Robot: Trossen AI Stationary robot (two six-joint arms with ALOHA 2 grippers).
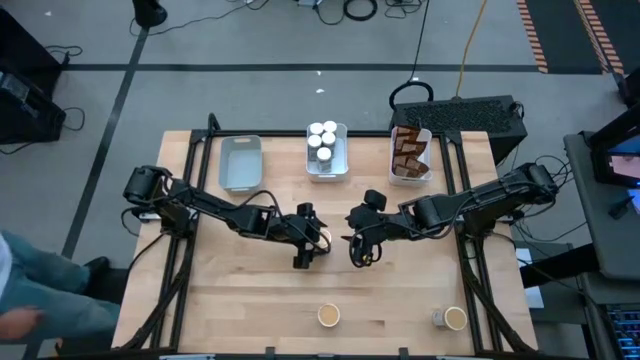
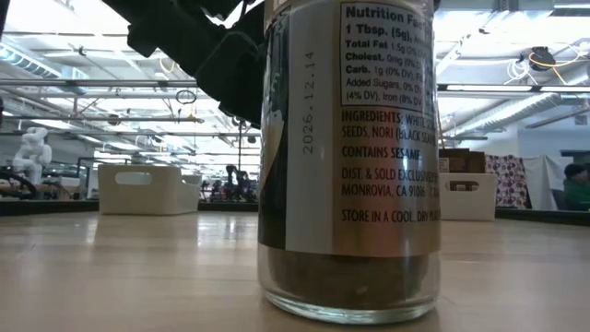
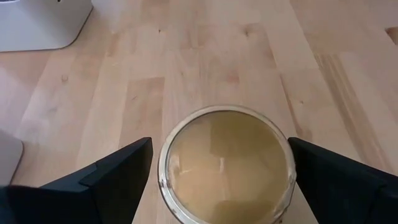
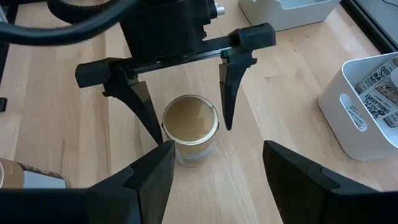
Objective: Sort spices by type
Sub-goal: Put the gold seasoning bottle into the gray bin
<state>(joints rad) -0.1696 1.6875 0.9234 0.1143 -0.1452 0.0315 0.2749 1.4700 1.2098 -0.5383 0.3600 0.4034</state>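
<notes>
A round tan-topped tub (image 3: 225, 165) stands upright on the wooden table near its middle. My left gripper (image 4: 191, 132) is open and comes at the tub slanting down from the table's left. Its two dark fingers (image 4: 227, 93) stand one on each side of the tub, and a thin gap shows on the left side only. My right gripper (image 4: 217, 149) hangs open above the table just right of the tub, with nothing between its fingers. In the high view the left gripper (image 1: 308, 250) partly hides the tub. Two more tan-topped tubs (image 1: 328, 316) (image 1: 455, 318) stand near the front edge.
At the table's far side stand a grey tray (image 1: 240, 162), a white tray (image 1: 341, 163) with several white-capped jars, and a white tray (image 1: 427, 172) holding brown pouches. A labelled glass jar (image 2: 350, 157) fills the low view.
</notes>
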